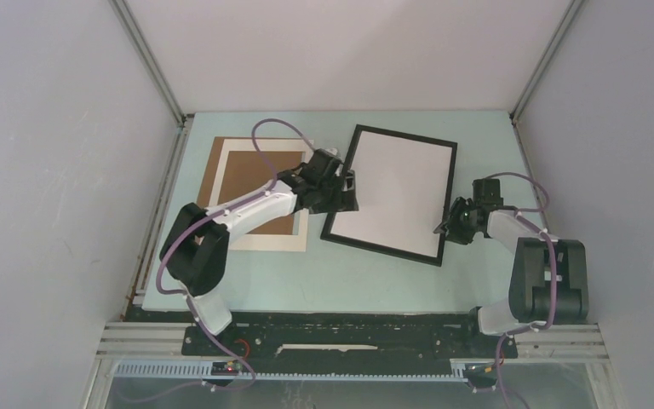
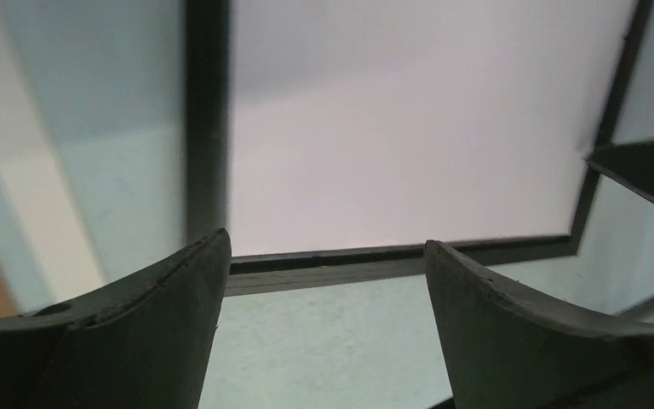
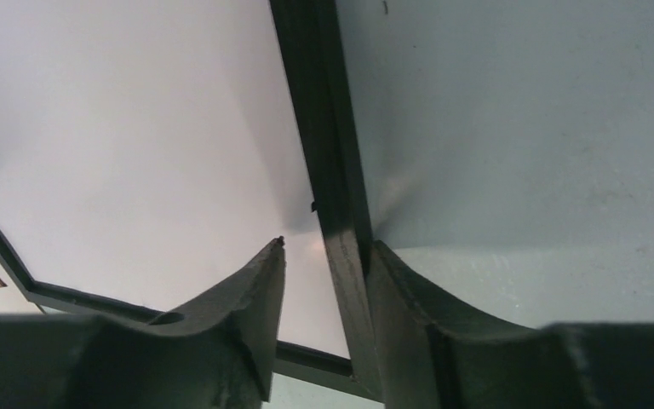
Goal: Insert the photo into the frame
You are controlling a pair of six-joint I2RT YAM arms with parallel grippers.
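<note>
Inside, frame [image 1: 407, 135] shows white; left end effector [image 2: 324, 249] gapes empty, right end effector [image 3: 328, 245] half-open astride its edge.

Left gripper [image 2: 325, 243] spread wide, right gripper [image 3: 328, 247] narrowly parted.

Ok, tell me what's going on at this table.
Two robot arms are working on the black frame, which lies mid-table. The right claw straddles its right edge, a finger on each side; a firm grip can't be confirmed. The left claw hovers open at its left edge, holding nothing. Only white shows inside the frame; no printed photo is visible. A brown board and white mat lie to the left.
</note>
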